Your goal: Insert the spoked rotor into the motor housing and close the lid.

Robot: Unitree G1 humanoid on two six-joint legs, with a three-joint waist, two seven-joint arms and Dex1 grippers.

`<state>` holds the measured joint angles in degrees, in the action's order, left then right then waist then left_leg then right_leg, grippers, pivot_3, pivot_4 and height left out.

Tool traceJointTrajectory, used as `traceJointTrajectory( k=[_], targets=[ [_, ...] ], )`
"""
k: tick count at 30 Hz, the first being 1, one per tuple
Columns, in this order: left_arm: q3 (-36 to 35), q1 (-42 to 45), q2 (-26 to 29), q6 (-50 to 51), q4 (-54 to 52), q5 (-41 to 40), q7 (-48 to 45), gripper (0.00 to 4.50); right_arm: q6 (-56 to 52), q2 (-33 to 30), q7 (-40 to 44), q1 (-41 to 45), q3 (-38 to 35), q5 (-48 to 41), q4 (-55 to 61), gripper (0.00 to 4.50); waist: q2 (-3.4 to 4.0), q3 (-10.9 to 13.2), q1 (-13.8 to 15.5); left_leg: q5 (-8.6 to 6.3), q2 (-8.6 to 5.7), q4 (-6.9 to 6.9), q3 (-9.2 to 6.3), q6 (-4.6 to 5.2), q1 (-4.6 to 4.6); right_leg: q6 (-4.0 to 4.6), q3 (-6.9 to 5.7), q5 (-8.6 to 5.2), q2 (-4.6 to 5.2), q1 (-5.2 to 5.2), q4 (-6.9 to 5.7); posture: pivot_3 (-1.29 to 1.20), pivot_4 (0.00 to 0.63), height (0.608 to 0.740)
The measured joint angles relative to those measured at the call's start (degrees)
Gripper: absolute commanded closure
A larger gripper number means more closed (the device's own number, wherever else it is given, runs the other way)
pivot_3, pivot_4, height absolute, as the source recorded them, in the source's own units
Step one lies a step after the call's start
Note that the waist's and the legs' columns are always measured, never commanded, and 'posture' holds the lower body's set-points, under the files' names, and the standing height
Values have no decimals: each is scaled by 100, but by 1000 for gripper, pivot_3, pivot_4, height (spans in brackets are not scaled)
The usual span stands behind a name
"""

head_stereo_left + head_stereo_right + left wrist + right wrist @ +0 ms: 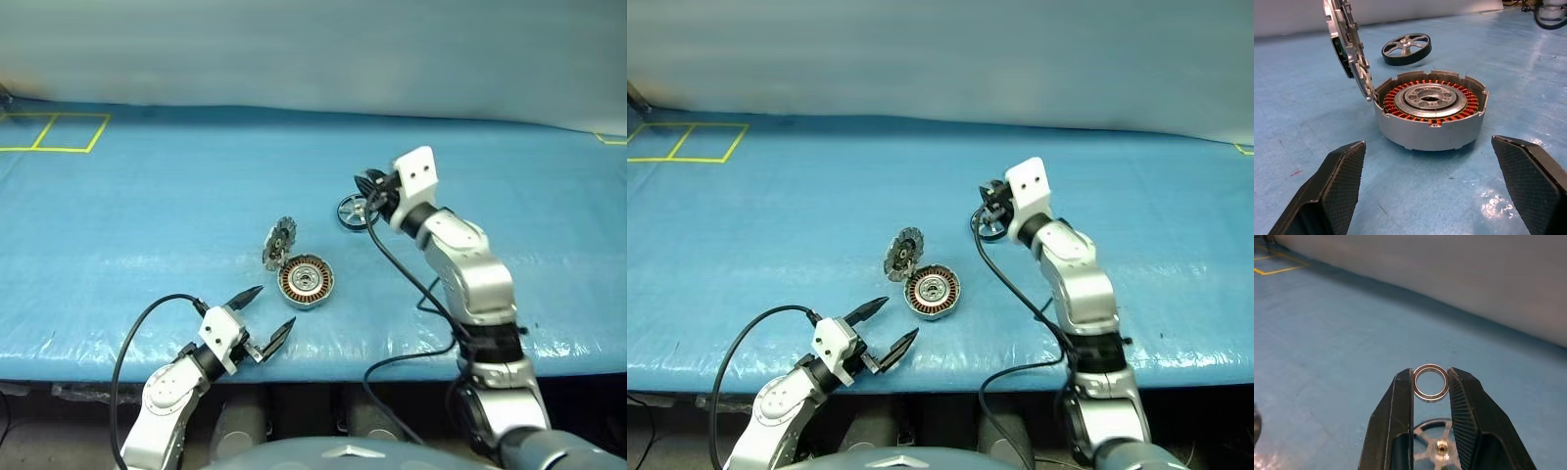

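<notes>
Left gripper (263, 316) sits at the lower left of the head view with its two black fingers spread wide and nothing between them — it points at the motor housing (307, 282), which lies just beyond it near the frame's centre on the blue table cover (147, 215). From the left wrist camera the housing's copper windings show bare and the central well holds no wheel. Its lid (278, 242) stands up on its hinge at the housing's upper-left edge, fully open.

Further right, the spoked rotor (353, 212) lies flat on the cover, well apart from the housing. Right gripper (1431, 382) hovers just above it, its jaws pinched on a small thin metal ring (1431, 383) — not on the rotor, whose spokes and hub appear below the fingers in the right wrist view.

By my reading, the task is under way: the lid is open and ready, but the rotor remains to be picked up, seated in the housing, and the lid swung shut.
</notes>
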<state>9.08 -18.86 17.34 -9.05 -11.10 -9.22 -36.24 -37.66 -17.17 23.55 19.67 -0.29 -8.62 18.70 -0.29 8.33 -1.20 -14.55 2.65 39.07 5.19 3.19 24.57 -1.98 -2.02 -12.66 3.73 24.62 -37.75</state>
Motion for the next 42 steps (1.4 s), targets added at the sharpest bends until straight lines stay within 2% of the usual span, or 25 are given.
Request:
traceJointTrajectory(
  k=[3, 7, 13, 21, 42],
  targets=[
    [0, -11, 9, 6, 0, -5, 3, 0, -584, -120, -6, -991, 279, -108, 857, 3844, 1, 1, -13, -1, 1, 0, -3, -2, 0, 5, -2, -5, 2, 3, -1, 0, 150, 740],
    [0, 30, 8, 19, 0, -83, 1, 0, -918, 148, -164, -1391, 658, -228, 1295, 3844, 2, 2, -44, 2, 6, 4, -10, -10, -6, -23, -9, -18, 4, 7, -2, 0, 150, 740],
    [1, 28, 35, 219, 0, -121, -3, 0, -929, 472, -411, -1414, 1323, -233, 1371, 3844, 0, 1, -8, 1, -4, 4, -23, -10, -1, -18, -30, -17, 36, 17, 7, 0, 150, 740],
    [-1, -45, 90, 389, -27, -130, 1, 0, -887, 465, -408, -1403, 1825, -190, 1068, 3844, -2, 2, 1, -3, -4, 2, -25, -5, 2, -7, -36, -10, 32, 14, 17, 0, 150, 740],
    [2, -117, 101, 527, -46, -313, -7, 0, -812, 584, -423, -1415, 2020, -181, 669, 3844, -3, 2, 4, -4, -4, 2, -30, -7, 2, -22, -38, -20, 39, 13, 18, 0, 150, 740]
  ],
)
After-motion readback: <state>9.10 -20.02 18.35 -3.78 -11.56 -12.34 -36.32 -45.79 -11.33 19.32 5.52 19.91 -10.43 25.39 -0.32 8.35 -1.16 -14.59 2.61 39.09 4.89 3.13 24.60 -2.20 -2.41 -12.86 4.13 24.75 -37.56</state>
